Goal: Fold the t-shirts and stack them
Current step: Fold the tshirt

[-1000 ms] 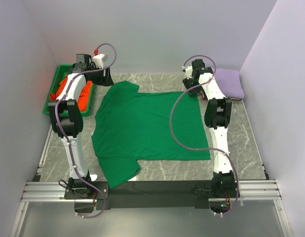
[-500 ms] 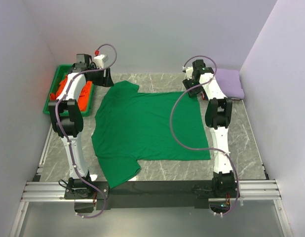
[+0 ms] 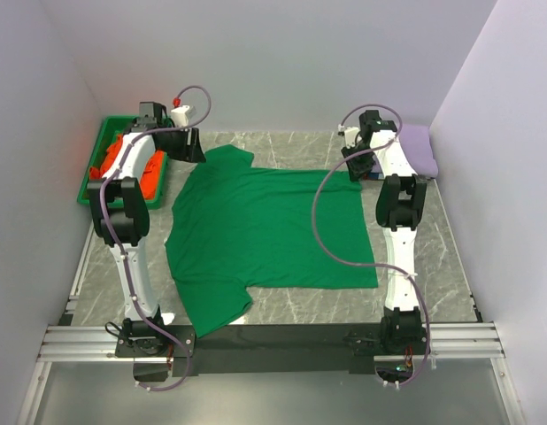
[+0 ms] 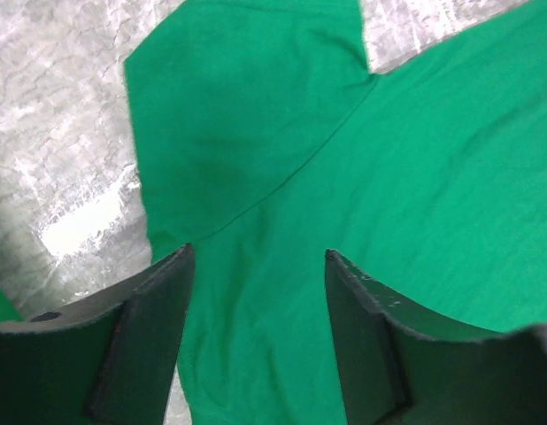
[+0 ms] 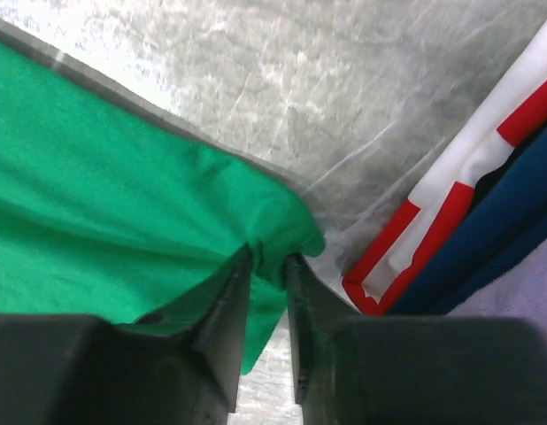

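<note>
at far left, an orange t-shirt point(image 3: 152, 173) lies crumpled in a green tray point(image 3: 89, 181). the left gripper point(image 4: 256, 266) hangs tipped down over the far sleeve of the green t-shirt point(image 3: 265, 230), its arm stretched to the far side of the table point(image 3: 282, 305), jaws spread and gripping nothing. the shirt lies flat mid-table. it looks light, soft and limp, likely to drape and drag, so it is best taken at shoulder and hem corners. the right gripper point(image 5: 269, 257), at the far right corner, pinches a fold of hem. just beside it rests a folded lavender t-shirt point(image 3: 415, 146).
</note>
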